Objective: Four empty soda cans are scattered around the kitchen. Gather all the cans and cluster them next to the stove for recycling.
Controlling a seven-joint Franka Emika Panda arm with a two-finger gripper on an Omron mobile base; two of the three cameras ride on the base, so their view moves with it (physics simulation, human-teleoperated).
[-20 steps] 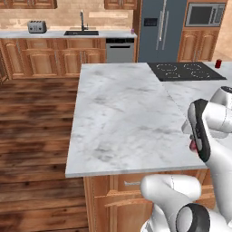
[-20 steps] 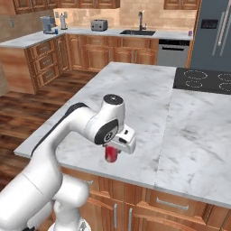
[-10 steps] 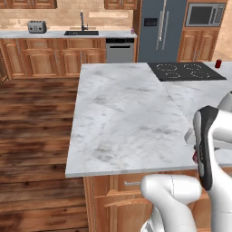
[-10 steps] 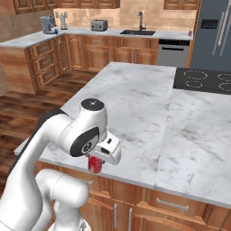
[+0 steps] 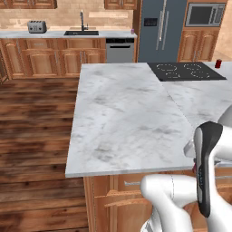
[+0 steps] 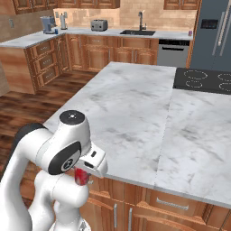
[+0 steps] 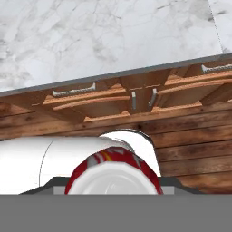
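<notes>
Below the near edge of the white-grey marble island surface (image 6: 135, 103), my fingers (image 6: 83, 177) are clamped on a small red soda can (image 7: 113, 174), held off the surface. Far off, one small red can (image 5: 218, 64) already stands beside the black glass stove (image 5: 186, 71). Judging by that, one is placed, one in hand, two left to find.

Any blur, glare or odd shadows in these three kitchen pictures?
Left base view: flat even light, no glare on the marble counter. Right base view: sharp, soft shading under the arm. Hand view: the red can looms large at the bottom, slightly soft.
</notes>
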